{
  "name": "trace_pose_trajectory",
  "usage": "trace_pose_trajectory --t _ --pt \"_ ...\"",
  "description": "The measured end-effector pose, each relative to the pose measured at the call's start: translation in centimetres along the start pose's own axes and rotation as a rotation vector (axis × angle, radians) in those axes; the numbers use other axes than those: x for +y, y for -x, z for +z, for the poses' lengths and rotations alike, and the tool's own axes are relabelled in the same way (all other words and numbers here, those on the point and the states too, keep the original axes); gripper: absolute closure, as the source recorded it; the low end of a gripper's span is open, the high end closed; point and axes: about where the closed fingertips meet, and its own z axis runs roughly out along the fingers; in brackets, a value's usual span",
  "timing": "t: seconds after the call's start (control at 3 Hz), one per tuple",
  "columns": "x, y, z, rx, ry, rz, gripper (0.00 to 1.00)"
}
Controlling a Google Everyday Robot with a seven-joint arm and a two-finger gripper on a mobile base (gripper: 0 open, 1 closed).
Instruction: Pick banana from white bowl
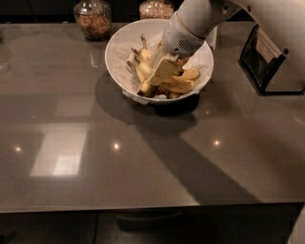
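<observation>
The pincer was held down inside the white bowl, upper middle of the frame on the counter. It was placed among the bananas, probably for a grasp. Whether it was spread or pinching could not be told.

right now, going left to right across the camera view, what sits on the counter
glass jar → white bowl of bananas, with the gripper down among them → black holder. The second jar behind the bowl overlaps it, so it is left out.
</observation>
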Motion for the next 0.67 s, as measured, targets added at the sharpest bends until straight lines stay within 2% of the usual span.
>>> trace_pose_trajectory --t 0.33,0.67 --pt "0.23 0.31 0.29 0.034 -0.003 -0.013 1.00" --pt "0.28 0.49 0.27 0.046 -0.011 -0.018 1.00"
